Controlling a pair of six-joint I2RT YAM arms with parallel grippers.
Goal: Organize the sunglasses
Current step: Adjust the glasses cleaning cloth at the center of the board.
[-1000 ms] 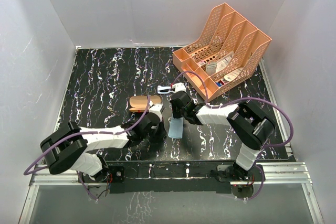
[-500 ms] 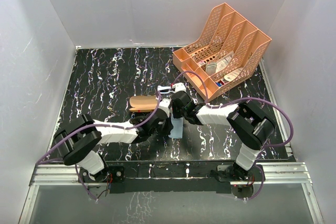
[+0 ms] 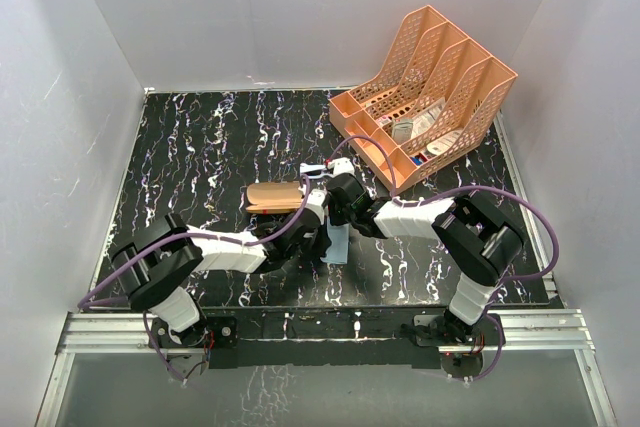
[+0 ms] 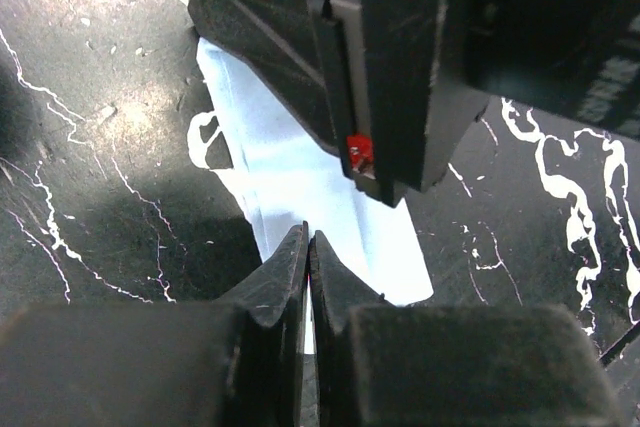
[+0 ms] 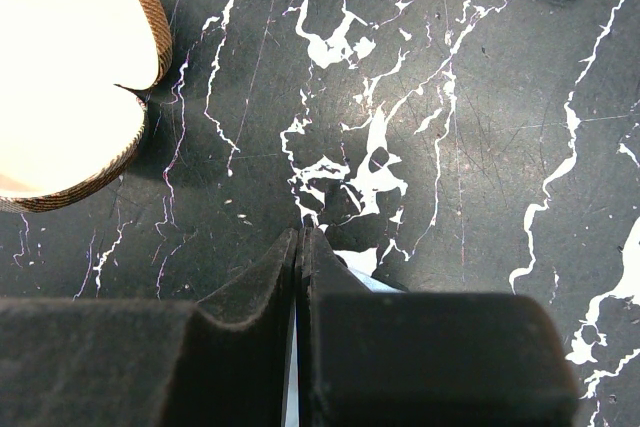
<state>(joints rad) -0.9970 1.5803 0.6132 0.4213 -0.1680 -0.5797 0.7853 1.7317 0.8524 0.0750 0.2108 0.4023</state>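
Obs: left claw (image 4: pixel 307 247) is fully closed with nothing visible between the tips. It hovers at the light blue cloth (image 4: pixel 300 172); I cannot tell whether it pinches the fabric. Right claw (image 5: pixel 299 247) is closed on the end of the light blue cloth, tips low over the marbled surface (image 3: pixel 200 147).

Sunglasses (image 3: pixel 314 169) lie on the surface just behind the right claw, between the brown plaid case (image 3: pixel 275 197) and the orange file rack (image 3: pixel 425 97). Neither claw touches them.

Risks (judgement):
1. Both claws crowd close together over the cloth, so a sideways move by either could knock one arm against the other.
2. A closed claw cannot take the thin frame. A forward push would shove the sunglasses away or scuff a lens.
3. If the left claw does pinch the cloth, lifting would pull it against the right claw's grip.
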